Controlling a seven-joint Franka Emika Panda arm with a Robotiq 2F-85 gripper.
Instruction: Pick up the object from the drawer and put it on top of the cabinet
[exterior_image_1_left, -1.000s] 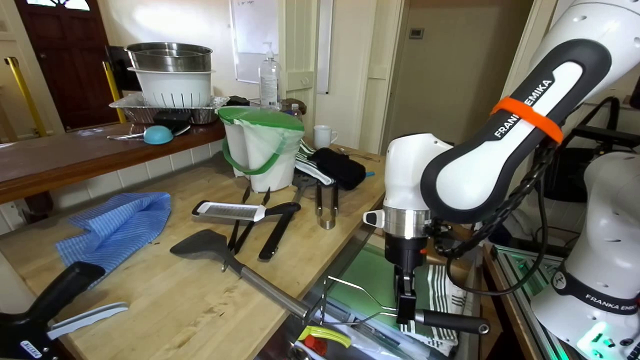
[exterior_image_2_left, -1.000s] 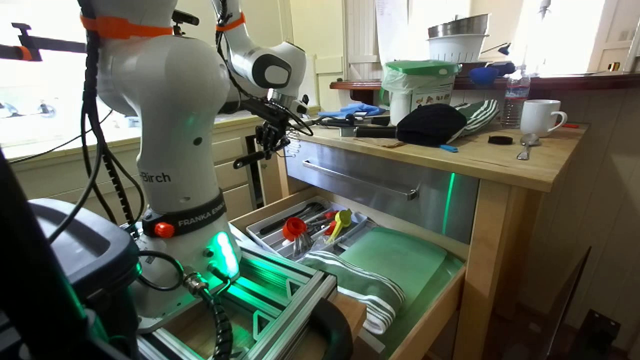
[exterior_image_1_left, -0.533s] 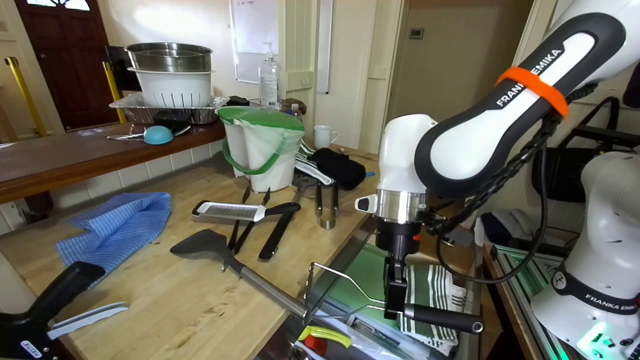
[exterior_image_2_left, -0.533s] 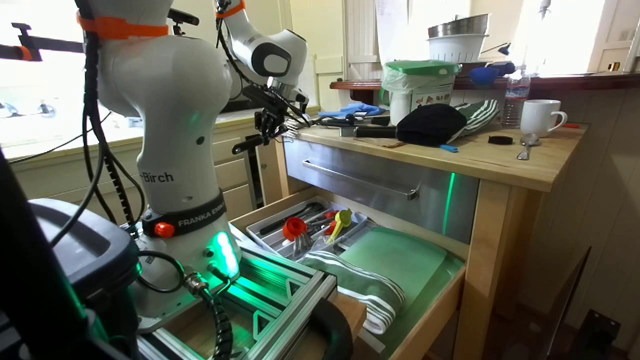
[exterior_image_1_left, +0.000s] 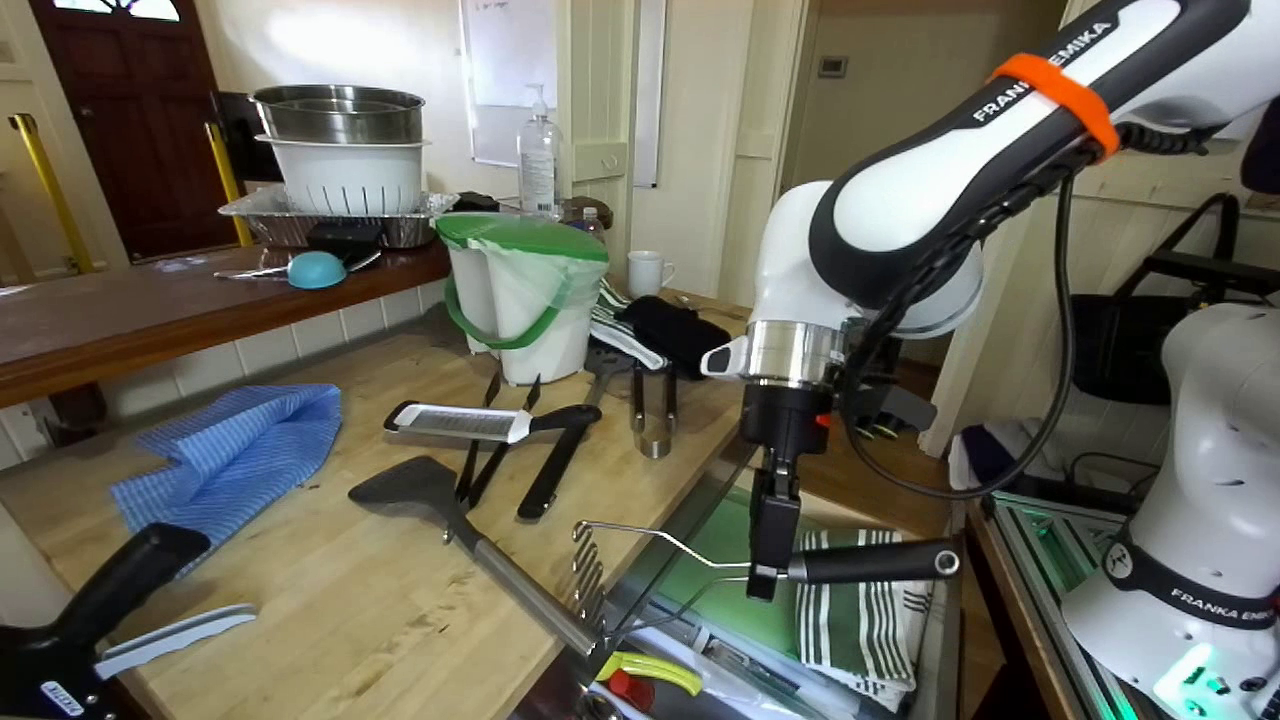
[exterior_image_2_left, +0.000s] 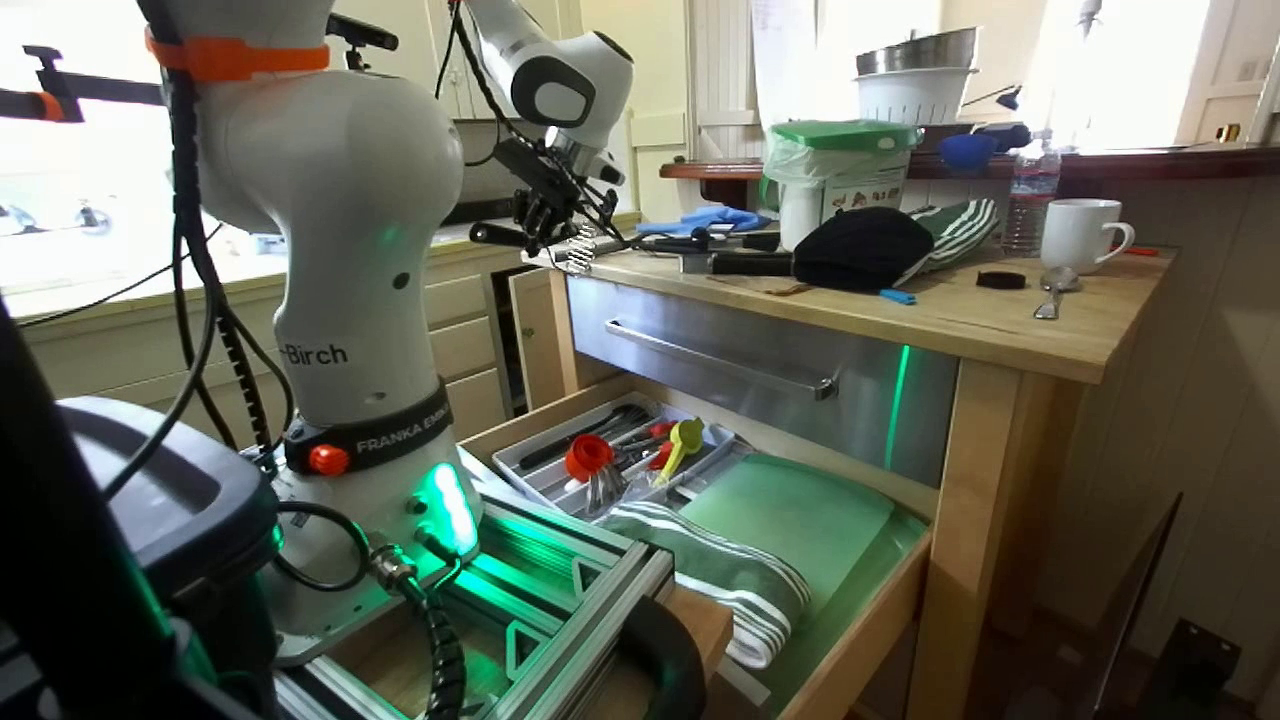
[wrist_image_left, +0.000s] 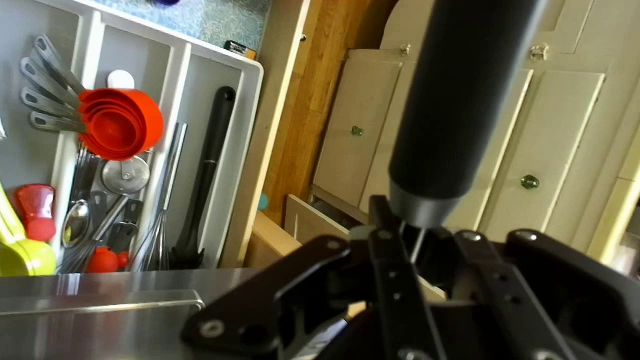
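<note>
The fingers (exterior_image_1_left: 762, 582) are clamped on the wire masher (exterior_image_1_left: 830, 565) just beside its black handle, which points to 3 o'clock in an exterior view. Its zigzag head hangs at 9 o'clock, near the edge of the cabinet tabletop (exterior_image_1_left: 380, 620); whether they touch I cannot tell. In an exterior view the pulled-out drawer (exterior_image_2_left: 868, 630) lies below, towards 5 o'clock.
</note>
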